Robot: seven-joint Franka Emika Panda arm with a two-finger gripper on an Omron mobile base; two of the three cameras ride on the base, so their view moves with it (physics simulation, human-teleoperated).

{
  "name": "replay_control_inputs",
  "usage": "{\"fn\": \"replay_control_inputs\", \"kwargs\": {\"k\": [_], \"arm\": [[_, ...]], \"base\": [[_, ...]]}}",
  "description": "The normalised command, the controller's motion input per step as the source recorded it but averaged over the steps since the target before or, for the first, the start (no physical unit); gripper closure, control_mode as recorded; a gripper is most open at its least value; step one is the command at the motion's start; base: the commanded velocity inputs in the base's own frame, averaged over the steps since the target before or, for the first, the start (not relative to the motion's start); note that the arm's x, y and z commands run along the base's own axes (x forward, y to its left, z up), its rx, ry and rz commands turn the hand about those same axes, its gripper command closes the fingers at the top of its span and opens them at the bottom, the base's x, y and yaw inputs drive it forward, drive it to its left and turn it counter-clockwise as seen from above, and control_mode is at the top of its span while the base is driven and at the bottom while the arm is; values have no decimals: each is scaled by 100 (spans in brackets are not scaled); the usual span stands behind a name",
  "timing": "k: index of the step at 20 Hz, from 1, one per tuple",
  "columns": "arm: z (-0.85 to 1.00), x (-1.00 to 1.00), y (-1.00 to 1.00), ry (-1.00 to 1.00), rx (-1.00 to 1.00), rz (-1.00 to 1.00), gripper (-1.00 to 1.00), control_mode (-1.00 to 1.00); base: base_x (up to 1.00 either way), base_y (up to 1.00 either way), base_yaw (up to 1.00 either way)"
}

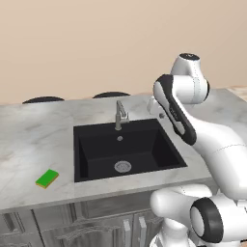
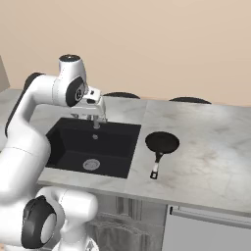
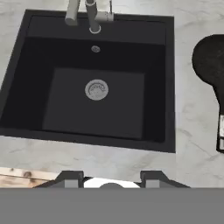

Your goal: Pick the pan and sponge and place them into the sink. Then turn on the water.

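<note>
The sink (image 1: pixel 84 132) is a black basin set in the marble counter, with a silver drain (image 3: pixel 96 89) and a grey faucet (image 1: pixel 120 115) at its back rim. No water is in view. On the counter right of the basin lies the black pan (image 2: pixel 162 142), its thin handle (image 2: pixel 156 166) pointing toward the front edge. The hand view catches the pan (image 3: pixel 211 61) at its right border. The green and yellow sponge (image 1: pixel 47 178) rests on the counter left of the sink, near the front. My gripper (image 2: pixel 91 116) hangs above the sink beside the faucet, open, with nothing between its fingertips (image 3: pixel 70 177).
The marble counter (image 2: pixel 211 147) stretches wide to the right of the pan. Two dark rounded shapes (image 1: pixel 111 94) stand behind its far edge against the beige wall. Grey cabinet fronts (image 1: pixel 96 226) run below the counter.
</note>
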Motion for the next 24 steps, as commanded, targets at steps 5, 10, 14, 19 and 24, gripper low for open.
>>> {"fn": "replay_control_inputs", "kwargs": {"k": [5,10,14,19,24], "arm": [[-1,-51,-33,-2,5,-9,-100,-100],[-52,-44,-76,12,2,-23,-100,-100],[-83,-19,-63,12,-13,-16,-100,-100],[-87,0,-88,10,-2,-3,-100,-100],[-36,10,-93,0,2,0,-100,-100]], "base": [[0,0,0],[0,0,0],[0,0,0],[0,0,0],[0,0,0]]}}
